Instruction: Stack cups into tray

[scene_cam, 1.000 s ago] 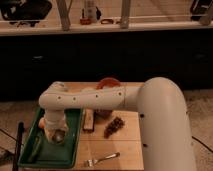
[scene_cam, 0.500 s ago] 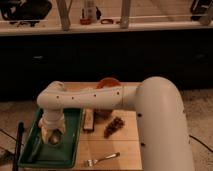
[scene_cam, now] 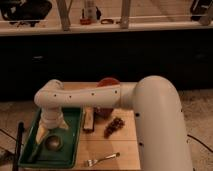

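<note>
Cup (scene_cam: pixel 53 143) of dull grey metal is now seen standing in the green tray (scene_cam: pixel 70 153), lower than a second ago, when it sat up between the fingers. It has been let go; the pincer (scene_cam: pixel 50 132) hangs spread just above it. This placement is judged done, ready for stacking.

The gripper (scene_cam: pixel 51 131) hung low inside the green tray (scene_cam: pixel 73 125), just above the grey cup (scene_cam: pixel 53 144), blocking the tray's middle from above. The white arm (scene_cam: pixel 90 96) spanned the back of the wooden table (scene_cam: pixel 97 142), partly covering the red bowl (scene_cam: pixel 108 82). A dark rectangular block (scene_cam: pixel 89 120) lay just beside the tray's right rim. Bare wood lay open between the brownish cluster (scene_cam: pixel 114 126) and the fork (scene_cam: pixel 102 159).
</note>
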`<action>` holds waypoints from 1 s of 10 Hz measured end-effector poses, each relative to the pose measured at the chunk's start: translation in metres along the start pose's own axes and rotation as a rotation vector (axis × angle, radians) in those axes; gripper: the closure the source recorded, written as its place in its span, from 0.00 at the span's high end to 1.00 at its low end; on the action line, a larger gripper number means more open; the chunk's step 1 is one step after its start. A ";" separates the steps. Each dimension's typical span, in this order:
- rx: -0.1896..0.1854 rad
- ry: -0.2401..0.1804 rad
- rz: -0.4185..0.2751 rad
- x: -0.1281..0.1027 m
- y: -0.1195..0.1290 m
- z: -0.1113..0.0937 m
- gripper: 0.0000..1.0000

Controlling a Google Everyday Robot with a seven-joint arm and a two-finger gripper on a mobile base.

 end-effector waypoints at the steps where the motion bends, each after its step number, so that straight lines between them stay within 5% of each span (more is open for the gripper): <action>1: -0.006 0.003 0.002 0.001 0.001 -0.004 0.80; 10: -0.048 0.044 0.002 0.009 0.001 -0.026 0.80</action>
